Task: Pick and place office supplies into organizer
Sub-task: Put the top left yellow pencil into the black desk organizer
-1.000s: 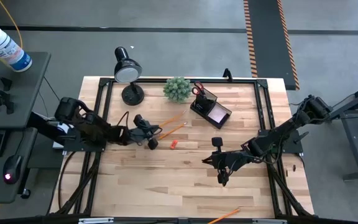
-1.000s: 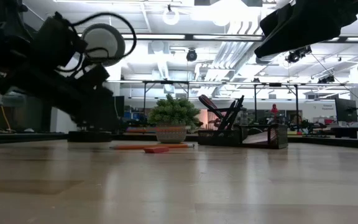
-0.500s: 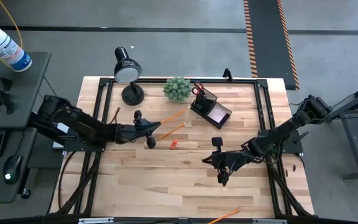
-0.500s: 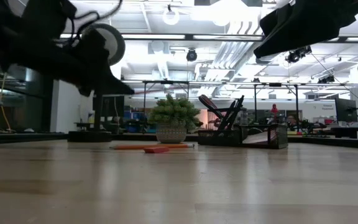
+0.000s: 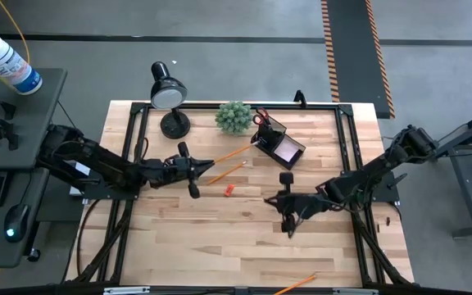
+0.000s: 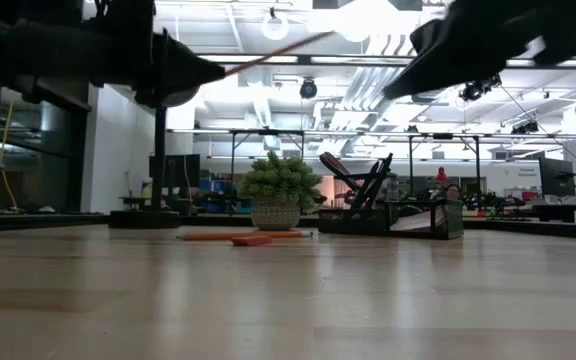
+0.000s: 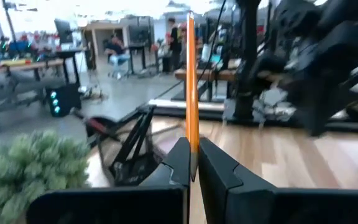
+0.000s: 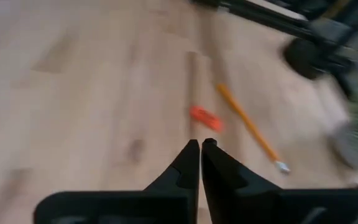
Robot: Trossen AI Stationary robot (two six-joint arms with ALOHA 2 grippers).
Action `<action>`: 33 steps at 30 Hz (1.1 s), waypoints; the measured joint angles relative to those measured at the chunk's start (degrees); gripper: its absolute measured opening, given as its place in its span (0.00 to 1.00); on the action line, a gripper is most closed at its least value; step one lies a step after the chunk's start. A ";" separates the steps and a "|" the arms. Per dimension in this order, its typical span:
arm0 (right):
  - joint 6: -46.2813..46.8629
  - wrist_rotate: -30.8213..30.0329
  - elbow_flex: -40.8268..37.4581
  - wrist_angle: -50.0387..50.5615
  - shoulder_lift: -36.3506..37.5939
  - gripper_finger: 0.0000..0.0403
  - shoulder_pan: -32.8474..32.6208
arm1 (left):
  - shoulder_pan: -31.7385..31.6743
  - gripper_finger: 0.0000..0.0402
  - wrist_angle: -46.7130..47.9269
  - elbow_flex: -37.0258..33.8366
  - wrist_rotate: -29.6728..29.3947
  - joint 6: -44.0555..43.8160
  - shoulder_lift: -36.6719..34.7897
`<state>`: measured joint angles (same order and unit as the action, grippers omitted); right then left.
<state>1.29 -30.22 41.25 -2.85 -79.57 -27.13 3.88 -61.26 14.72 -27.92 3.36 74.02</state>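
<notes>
Seen from overhead, left to right across a wooden table. At far left, the left arm reaching in toward the table's middle, its left gripper closed on a thin orange pencil, lifted clear of the wood and pointing toward the organizer. From the left wrist, that same pencil pinched between the two dark fingers, standing straight out ahead. Just beside it, a second orange pencil lying flat on the table, and near that a small orange-red piece. At the back edge, a black desk lamp, then a green plant ball. Right of the plant, the dark organizer, its tall cup holding red-handled scissors, its low tray holding a pink sticky-note pad. Straight in front of the organizer, the right gripper hovering over bare wood, fingers pressed together with nothing between them. At the front edge, one more orange pencil.
</notes>
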 joint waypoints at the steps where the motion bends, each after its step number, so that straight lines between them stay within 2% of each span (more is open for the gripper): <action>1: 0.01 -1.28 0.00 0.09 0.00 0.03 0.71 | 0.00 0.00 -0.92 0.00 0.47 0.38 0.00; 4: -0.23 -4.27 0.00 -0.37 0.00 0.09 3.08 | 0.01 0.00 -3.06 0.00 2.33 1.98 0.01; 7: -0.32 -4.68 0.00 -2.32 0.00 0.16 5.85 | 0.01 0.00 -5.90 0.00 4.91 3.47 0.00; 10: -0.27 -1.74 -0.01 -5.32 0.00 0.23 8.54 | 0.02 0.00 -7.14 0.00 6.45 4.64 0.02; 16: -2.77 8.12 -0.02 -16.28 0.00 0.37 11.91 | 0.02 0.00 -8.81 0.00 7.61 7.04 0.01; 21: -6.92 10.60 -0.02 -26.99 0.00 0.46 12.71 | 0.02 0.00 -9.99 0.00 9.71 7.86 0.02; 27: -7.90 17.44 -0.02 -39.27 0.00 0.50 13.79 | 0.00 0.00 -13.05 0.00 12.11 9.84 0.02; 33: -9.14 18.96 -0.02 -44.09 0.01 0.50 15.17 | 0.02 0.00 -14.60 0.00 14.54 10.17 0.02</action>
<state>-7.85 -11.26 41.23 -46.94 -79.56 -11.96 3.90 -75.85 14.72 -13.38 13.53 74.04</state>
